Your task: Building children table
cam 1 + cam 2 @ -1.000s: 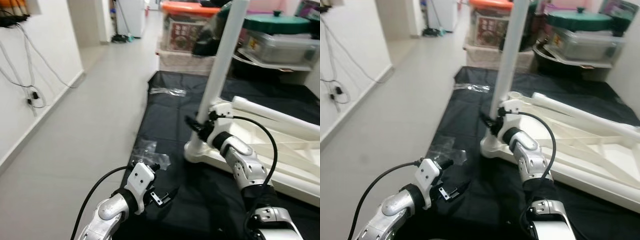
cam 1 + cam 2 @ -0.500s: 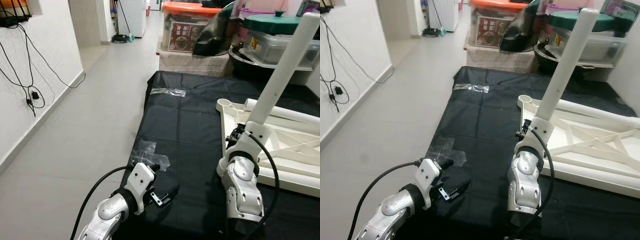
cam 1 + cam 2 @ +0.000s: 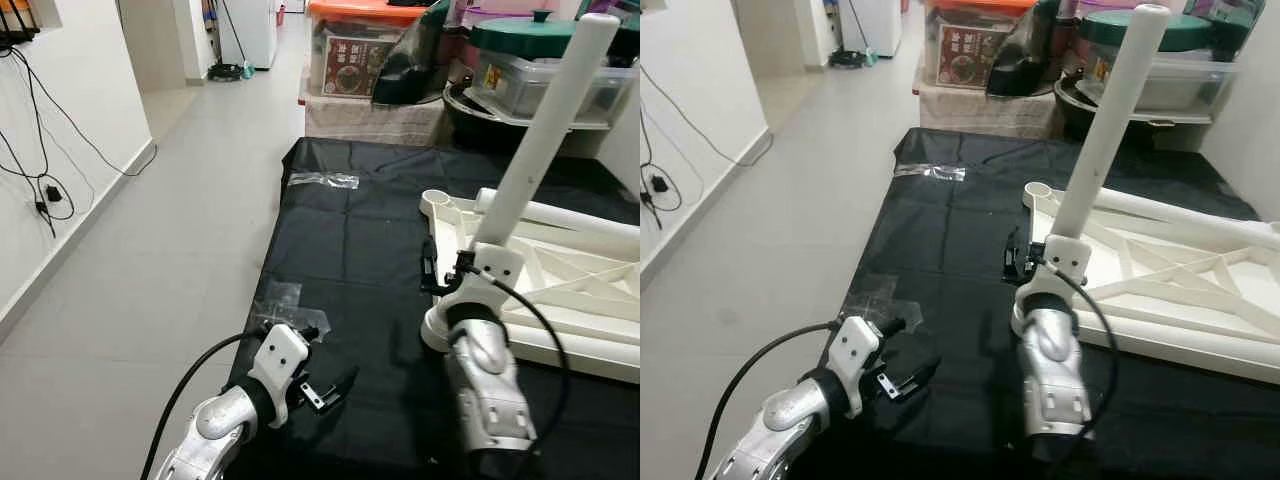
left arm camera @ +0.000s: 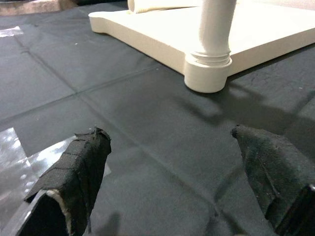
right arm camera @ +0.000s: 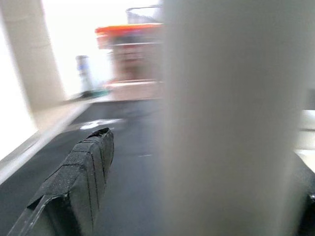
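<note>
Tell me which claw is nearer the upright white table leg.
Right. The right claw is at the upright white table leg, low down; the left claw hovers open over the black mat, well away.

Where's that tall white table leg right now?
The table leg stands tilted at the near corner of the upturned white tabletop on the black mat, on the robot's right, with the right claw around its base.

even indoor light, head views sharp and bright. the black mat (image 3: 350,240) swallows detail; soft shadows fall under the white table frame (image 4: 162,34). the right wrist view is blurred, its table leg (image 5: 226,118) out of focus, the far doorway glare washed out white.
</note>
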{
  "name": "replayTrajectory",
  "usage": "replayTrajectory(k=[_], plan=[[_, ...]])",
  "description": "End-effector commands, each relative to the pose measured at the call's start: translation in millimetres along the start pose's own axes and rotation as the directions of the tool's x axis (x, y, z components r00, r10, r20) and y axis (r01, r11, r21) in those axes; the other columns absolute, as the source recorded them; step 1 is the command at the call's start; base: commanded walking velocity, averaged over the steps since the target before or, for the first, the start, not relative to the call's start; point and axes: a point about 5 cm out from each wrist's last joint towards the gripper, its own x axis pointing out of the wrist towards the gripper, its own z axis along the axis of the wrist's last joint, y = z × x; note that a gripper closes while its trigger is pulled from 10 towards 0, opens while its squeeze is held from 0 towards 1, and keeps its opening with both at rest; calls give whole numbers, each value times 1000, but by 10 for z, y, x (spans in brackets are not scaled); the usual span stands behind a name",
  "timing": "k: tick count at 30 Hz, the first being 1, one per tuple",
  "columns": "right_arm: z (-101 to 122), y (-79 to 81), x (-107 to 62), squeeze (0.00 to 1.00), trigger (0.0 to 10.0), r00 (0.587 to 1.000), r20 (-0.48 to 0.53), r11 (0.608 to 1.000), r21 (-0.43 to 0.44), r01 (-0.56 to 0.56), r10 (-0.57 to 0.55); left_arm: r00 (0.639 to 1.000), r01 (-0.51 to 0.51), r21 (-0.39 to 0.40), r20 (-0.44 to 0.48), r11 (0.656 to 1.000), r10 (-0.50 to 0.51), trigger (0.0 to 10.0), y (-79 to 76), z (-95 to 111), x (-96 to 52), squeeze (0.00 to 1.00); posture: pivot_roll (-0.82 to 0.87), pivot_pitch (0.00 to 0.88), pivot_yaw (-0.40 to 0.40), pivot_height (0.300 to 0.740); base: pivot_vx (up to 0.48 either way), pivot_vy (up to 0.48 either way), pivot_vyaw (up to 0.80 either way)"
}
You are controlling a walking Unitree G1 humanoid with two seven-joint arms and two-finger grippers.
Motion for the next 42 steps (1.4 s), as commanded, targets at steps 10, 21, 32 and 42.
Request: replayTrajectory(k=[10,21,32,42], plan=[[202,-199,246,0,10000,703,-147,717,188,-671,696,1000,15,13,-6,1000,-15,10000,-12,-1,34,0,202,0,-89,740,0,0,0],[86,138,163,0,10000,229,-244,289,250,-924,942,1000,11,20,-3,1000,-11,10000,-18,-2,41,0,232,0,-108,740,0,0,0],[-133,263,-50,0,0,257,-195,305,283,-910,947,1000,18,19,0,1000,-18,10000,-36,-15,34,0,215,0,-94,740,0,0,0],[-65,51,109,0,0,821,-131,828,176,-532,555,1000,18,17,0,1000,-18,10000,-29,-10,34,0,201,0,-86,740,0,0,0]])
